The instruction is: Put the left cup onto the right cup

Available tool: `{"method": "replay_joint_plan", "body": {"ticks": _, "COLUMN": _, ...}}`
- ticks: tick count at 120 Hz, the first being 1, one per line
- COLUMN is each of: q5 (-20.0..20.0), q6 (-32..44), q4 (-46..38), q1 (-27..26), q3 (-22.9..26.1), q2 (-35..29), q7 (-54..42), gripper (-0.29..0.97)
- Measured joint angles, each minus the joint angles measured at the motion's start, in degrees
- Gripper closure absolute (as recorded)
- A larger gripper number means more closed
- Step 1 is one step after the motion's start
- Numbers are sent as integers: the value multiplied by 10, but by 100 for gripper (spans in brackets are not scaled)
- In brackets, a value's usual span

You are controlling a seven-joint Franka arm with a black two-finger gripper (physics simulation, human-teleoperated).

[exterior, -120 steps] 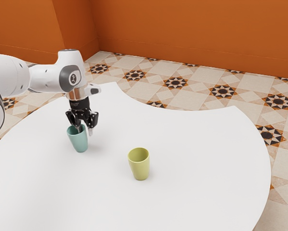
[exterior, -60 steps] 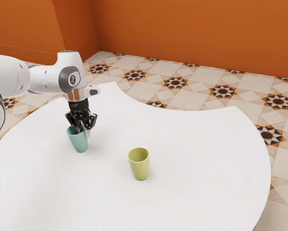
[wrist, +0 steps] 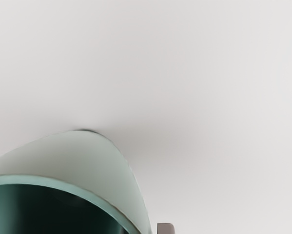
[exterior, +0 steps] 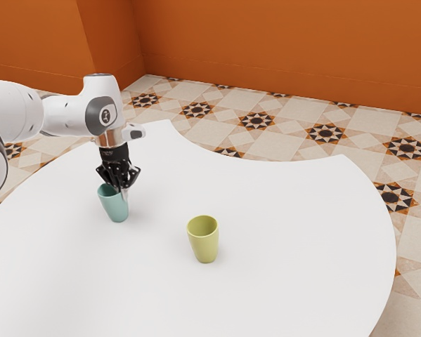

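A teal cup [exterior: 114, 205] stands upright on the white table [exterior: 287, 217], toward the exterior view's left. My black gripper [exterior: 119, 185] points straight down at its rim, the fingers drawn together on the cup's wall at the side facing the other cup, one inside and one outside. A yellow-green cup [exterior: 204, 239] stands upright about a cup's height away, toward the exterior view's right and nearer the front. In the wrist view the teal cup [wrist: 63, 165] looms just under my hand, its dark inside showing, with one grey fingertip [wrist: 165, 228] beside its wall.
The round white table's far edge curves behind the arm, with patterned floor tiles [exterior: 322, 130] and orange walls [exterior: 266, 35] beyond. Bare tabletop lies around and to the exterior view's right of the yellow-green cup.
The fingers stood wide apart over the teal cup's rim a second ago and have since closed onto its wall. Neither cup has moved.
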State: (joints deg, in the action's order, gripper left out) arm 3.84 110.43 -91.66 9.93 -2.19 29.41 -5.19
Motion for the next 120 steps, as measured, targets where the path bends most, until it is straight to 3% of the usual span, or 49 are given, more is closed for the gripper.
{"method": "replay_joint_plan", "body": {"ticks": 65, "q5": -5, "q6": -5, "q4": -1, "q1": -9, "q3": 0, "q2": -14, "q7": 5, "gripper": 79}}
{"method": "replay_joint_plan", "body": {"ticks": 120, "q5": -27, "q6": -46, "q4": 7, "q1": -67, "q3": 0, "q2": -53, "q7": 16, "gripper": 78}}
